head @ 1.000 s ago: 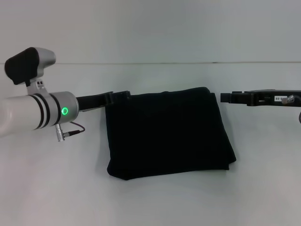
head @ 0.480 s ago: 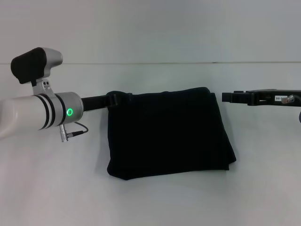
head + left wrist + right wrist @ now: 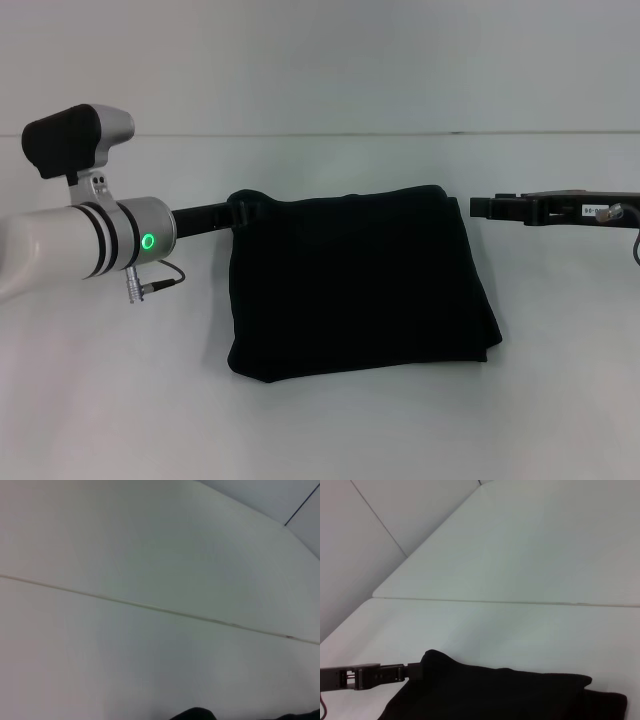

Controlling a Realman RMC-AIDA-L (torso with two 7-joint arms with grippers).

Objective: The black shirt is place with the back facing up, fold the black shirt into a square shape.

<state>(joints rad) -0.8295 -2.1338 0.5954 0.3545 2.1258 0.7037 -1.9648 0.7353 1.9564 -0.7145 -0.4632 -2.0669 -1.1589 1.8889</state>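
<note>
The black shirt (image 3: 360, 285) lies folded into a rough rectangle in the middle of the white table. My left gripper (image 3: 243, 208) is at the shirt's far left corner, closing on the fabric, which bulges up around its tip. The right wrist view shows this gripper (image 3: 415, 670) meeting the raised corner of the shirt (image 3: 505, 695). My right gripper (image 3: 474, 207) hovers just off the shirt's far right corner, a small gap apart from it. A sliver of the shirt (image 3: 195, 714) shows in the left wrist view.
The white table (image 3: 320, 430) stretches around the shirt on all sides. A seam line (image 3: 330, 134) runs across the table behind the shirt. A thin cable (image 3: 160, 280) hangs from my left wrist.
My left arm has shifted a little to the right and turned. The shirt's far left corner has bunched up into a bump at the gripper's tip. The right arm has barely moved.
</note>
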